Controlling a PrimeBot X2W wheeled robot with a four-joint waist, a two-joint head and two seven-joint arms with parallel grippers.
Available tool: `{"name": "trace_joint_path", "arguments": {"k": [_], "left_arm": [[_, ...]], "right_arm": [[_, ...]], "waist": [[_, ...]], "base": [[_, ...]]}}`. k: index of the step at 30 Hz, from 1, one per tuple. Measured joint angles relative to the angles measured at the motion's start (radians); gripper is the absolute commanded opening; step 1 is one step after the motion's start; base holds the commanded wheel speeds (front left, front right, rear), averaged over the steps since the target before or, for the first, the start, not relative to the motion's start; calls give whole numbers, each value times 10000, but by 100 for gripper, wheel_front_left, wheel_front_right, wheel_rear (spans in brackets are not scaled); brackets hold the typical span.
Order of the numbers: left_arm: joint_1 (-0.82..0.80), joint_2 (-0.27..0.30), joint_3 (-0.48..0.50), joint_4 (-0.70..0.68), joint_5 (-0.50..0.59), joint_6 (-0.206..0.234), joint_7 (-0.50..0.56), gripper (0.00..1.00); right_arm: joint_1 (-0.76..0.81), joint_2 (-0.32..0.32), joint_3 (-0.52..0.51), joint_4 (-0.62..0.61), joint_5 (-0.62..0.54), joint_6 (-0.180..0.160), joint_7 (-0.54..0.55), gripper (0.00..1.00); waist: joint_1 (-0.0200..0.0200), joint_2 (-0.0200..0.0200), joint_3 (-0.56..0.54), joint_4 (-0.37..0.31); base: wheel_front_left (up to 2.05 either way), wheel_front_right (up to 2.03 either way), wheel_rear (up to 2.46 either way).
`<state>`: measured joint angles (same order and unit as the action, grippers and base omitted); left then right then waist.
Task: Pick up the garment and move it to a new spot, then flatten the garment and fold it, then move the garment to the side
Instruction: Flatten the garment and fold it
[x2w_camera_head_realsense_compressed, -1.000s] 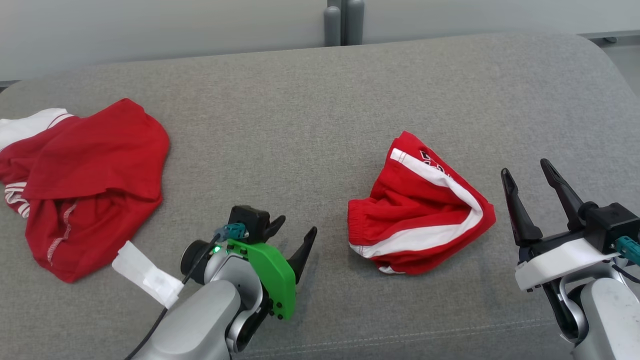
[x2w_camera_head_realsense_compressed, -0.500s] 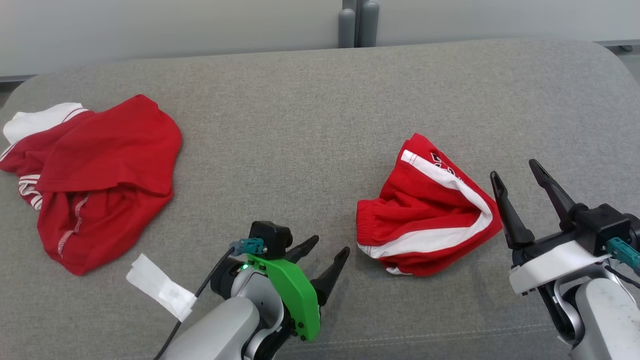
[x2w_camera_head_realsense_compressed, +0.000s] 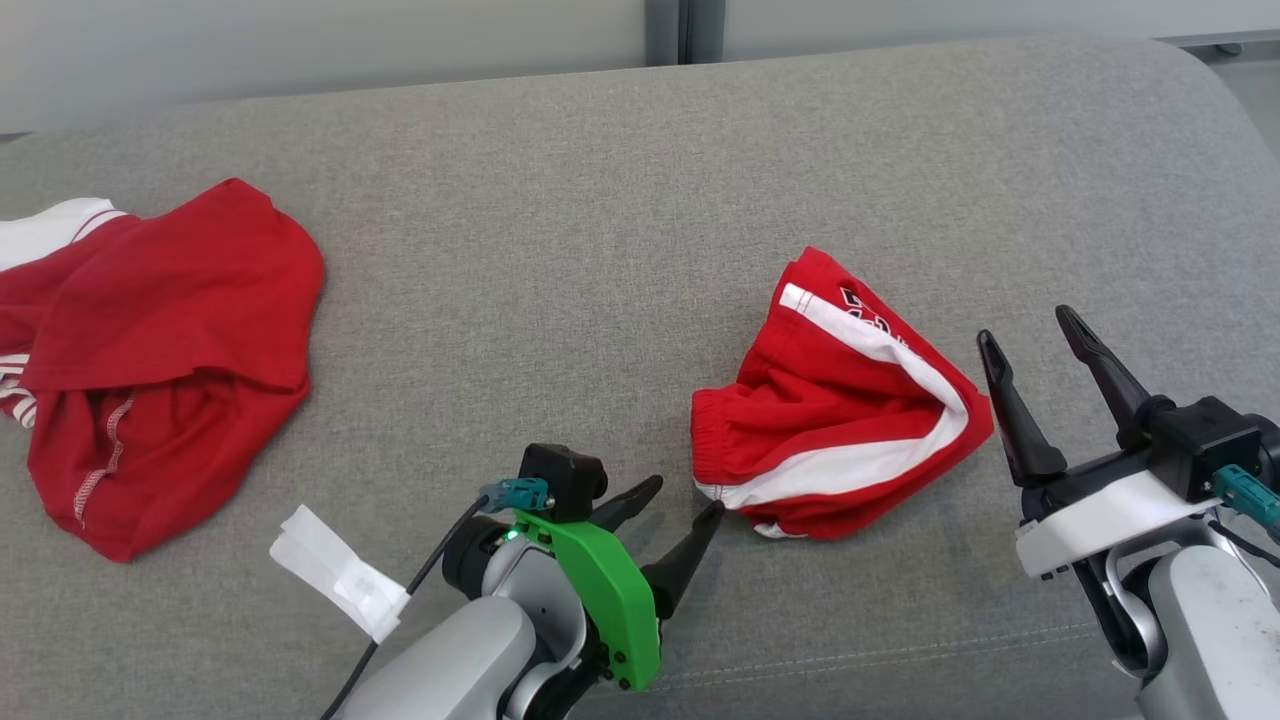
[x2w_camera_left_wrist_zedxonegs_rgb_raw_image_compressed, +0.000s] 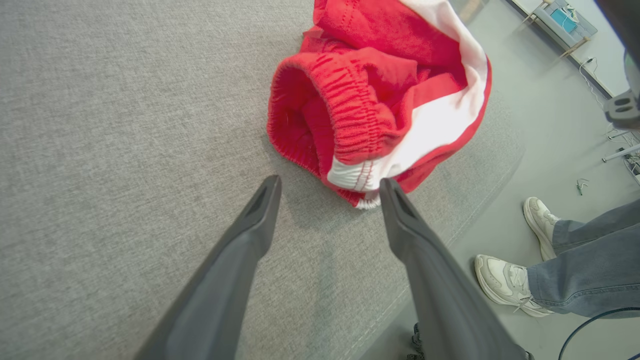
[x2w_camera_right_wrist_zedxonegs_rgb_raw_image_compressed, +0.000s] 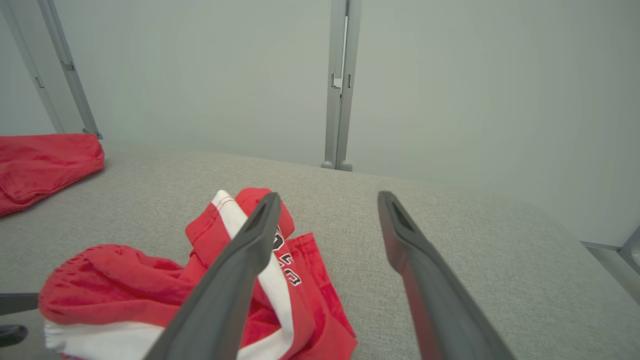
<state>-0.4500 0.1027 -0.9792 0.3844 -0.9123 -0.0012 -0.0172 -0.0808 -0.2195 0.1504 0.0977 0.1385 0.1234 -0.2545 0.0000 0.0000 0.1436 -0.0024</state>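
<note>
Beside the garment (x2w_camera_head_realsense_compressed: 840, 400), left gripper (x2w_camera_head_realsense_compressed: 687, 495) and right gripper (x2w_camera_head_realsense_compressed: 1024, 325) gape; wrist view adds shoes (x2w_camera_left_wrist_zedxonegs_rgb_raw_image_compressed: 502, 285)

Crumpled red, white-striped shorts (x2w_camera_head_realsense_compressed: 835, 435)

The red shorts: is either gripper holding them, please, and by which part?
Nothing is held. The left gripper is open at the waistband end of the red shorts; the right gripper is open beside them.
</note>
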Motion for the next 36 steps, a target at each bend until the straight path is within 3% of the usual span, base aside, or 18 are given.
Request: {"name": "trace_joint_path", "arguments": {"k": [31, 32, 34, 36], "left_arm": [[-233, -291, -138, 257, 15, -40, 75, 100], [-240, -291, -138, 280, 17, -40, 69, 93], [-269, -295, -138, 311, 17, -40, 59, 64], [-297, -303, -144, 343, 19, -40, 17, 27]], "right_arm": [[-145, 33, 23, 77, 13, 12, 0, 100], [-146, 35, 23, 77, 13, 12, 0, 100], [-148, 38, 23, 82, 13, 12, 0, 100], [-149, 44, 23, 90, 13, 12, 0, 100]], "waist": [[0, 0, 256, -687], [0, 0, 261, -699], [0, 0, 271, -722], [0, 0, 274, -739]], "base": [[0, 0, 0], [0, 0, 0], [0, 0, 0], [0, 0, 0]]}}
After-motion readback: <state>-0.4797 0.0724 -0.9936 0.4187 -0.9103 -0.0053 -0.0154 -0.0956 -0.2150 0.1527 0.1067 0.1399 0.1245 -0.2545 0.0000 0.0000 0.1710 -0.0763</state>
